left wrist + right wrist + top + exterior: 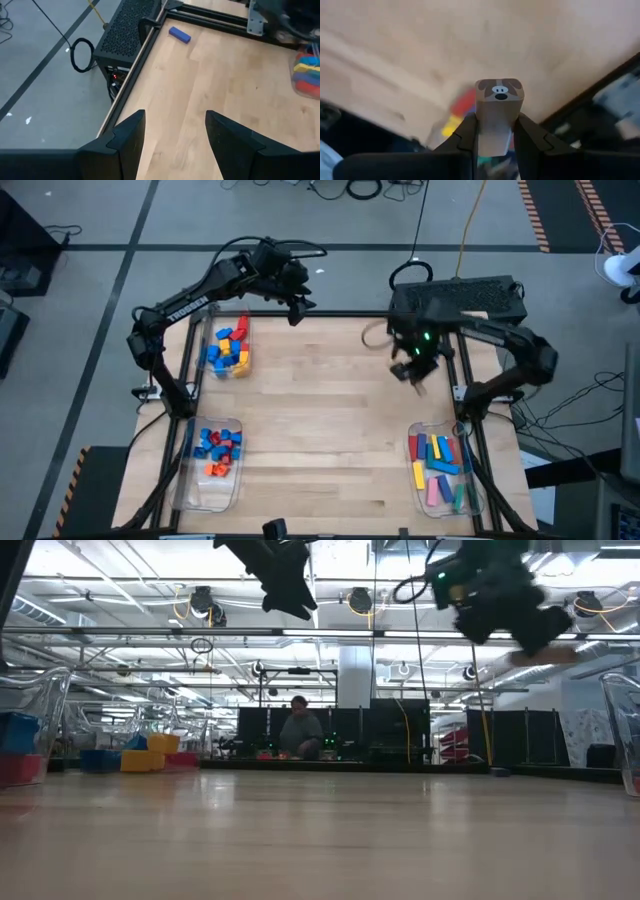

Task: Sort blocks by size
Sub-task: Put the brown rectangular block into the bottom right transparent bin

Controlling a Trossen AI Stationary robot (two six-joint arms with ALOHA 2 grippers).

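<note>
My right gripper [412, 370] is shut on a tan bar [498, 107] with a brown dog face on its free end. It is high above the table's far right part, and shows blurred in the low view [500, 600]. My left gripper [298, 310] is open and empty, high over the table's far edge, with bare table between its fingers in its wrist view [175, 130]. A blue long brick [179, 34] lies flat on the table near the far right corner. Coloured blocks fill three clear bins. My right gripper pinches the tan bar by its two long sides [484, 127] between its two fingers. The fingers lie across the bar, and the dog-face end [499, 90] sticks out to the side. The bar is lifted clear of the table.
A bin with blue, yellow and red bricks [228, 345] stands at the far left. A bin with small blue, red and orange blocks [216, 450] stands at the near left. A bin with long bars [440, 465] stands at the near right. The table's middle [320, 420] is bare wood.
</note>
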